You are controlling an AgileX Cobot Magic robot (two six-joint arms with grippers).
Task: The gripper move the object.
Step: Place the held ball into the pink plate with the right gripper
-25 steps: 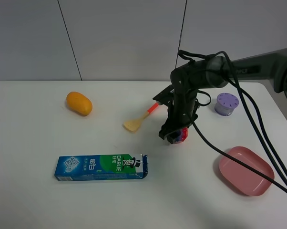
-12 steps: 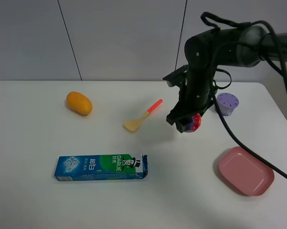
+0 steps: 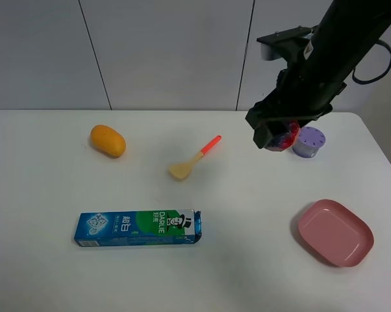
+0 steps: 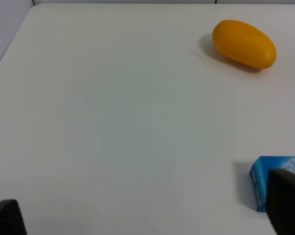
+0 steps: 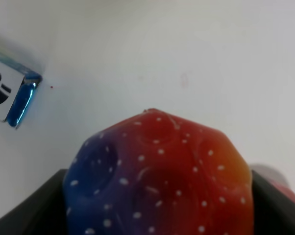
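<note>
Mango [image 3: 108, 141] sits at the far left of the white table [image 3: 39, 195] — one orange oval, lying alone. Nearer, one blue and green toothpaste box [image 3: 138, 227] lies flat, its long side running left to right. The left gripper shows only in its wrist view, where its two dark fingers [image 4: 284, 208] stand wide apart with nothing between them. Right of the mango, one small spatula [image 3: 194, 158] with a red handle rests on the table. Further right, the right gripper [image 3: 278, 135] hangs above the table, its two fingers [image 5: 30, 210] clenched on one ball [image 3: 286, 138] — mottled red, blue and purple — held in the air beside one purple container [image 3: 309, 142]. At the near right lies one pink dish [image 3: 335, 232].
</note>
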